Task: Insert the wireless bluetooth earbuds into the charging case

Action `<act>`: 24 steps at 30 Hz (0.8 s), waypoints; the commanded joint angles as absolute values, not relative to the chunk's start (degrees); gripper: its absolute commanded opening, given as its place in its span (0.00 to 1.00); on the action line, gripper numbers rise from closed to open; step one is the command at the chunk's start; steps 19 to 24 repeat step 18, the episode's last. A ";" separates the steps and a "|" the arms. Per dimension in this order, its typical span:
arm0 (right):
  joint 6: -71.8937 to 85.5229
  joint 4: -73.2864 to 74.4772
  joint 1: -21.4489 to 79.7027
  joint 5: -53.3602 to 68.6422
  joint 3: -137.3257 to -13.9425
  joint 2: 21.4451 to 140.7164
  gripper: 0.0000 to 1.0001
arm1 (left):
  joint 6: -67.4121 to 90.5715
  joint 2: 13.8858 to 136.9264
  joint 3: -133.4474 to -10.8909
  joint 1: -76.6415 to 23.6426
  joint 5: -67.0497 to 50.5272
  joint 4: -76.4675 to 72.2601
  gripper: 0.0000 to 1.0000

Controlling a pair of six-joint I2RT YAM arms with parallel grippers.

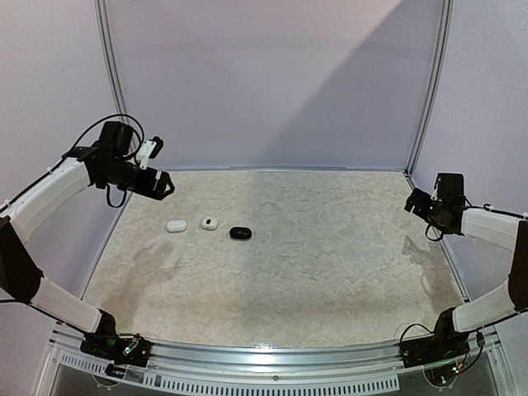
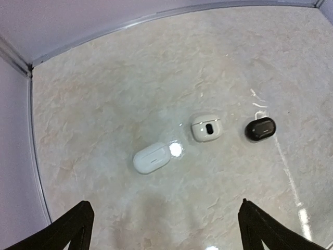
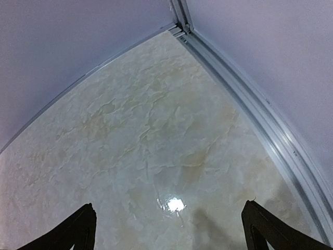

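Three eyes on one table.
Top camera: high behind my bases (image 1: 124, 351), facing the back wall (image 1: 272, 82), whole beige marbled tabletop (image 1: 313, 272) in frame. Left wrist camera: steeply down past my black fingertips (image 2: 73, 226) onto a plain white oval case (image 2: 152, 158), a slotted white oval case (image 2: 207, 128) and a black oval case (image 2: 260, 128), all shared with the top view. Right wrist camera: facing the far right corner's silver rail (image 3: 237, 107).

Soft, even overhead light leaves small white glare spots on the glossy desk (image 2: 130, 94) in both wrist views, a diagonal shadow crosses the back wall (image 1: 247, 82), and frame edges bow.
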State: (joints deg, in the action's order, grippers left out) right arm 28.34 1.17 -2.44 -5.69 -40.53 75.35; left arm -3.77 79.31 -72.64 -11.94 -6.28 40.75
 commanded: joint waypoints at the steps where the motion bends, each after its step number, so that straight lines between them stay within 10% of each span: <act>1: 23.91 -10.74 -2.20 -15.50 -37.45 75.35 0.99 | -5.43 74.25 -64.00 -6.06 -4.13 39.27 0.99; 24: 27.21 -16.06 -2.20 -19.26 -36.59 76.82 0.99 | -3.79 50.97 -36.35 2.71 -6.94 28.45 0.99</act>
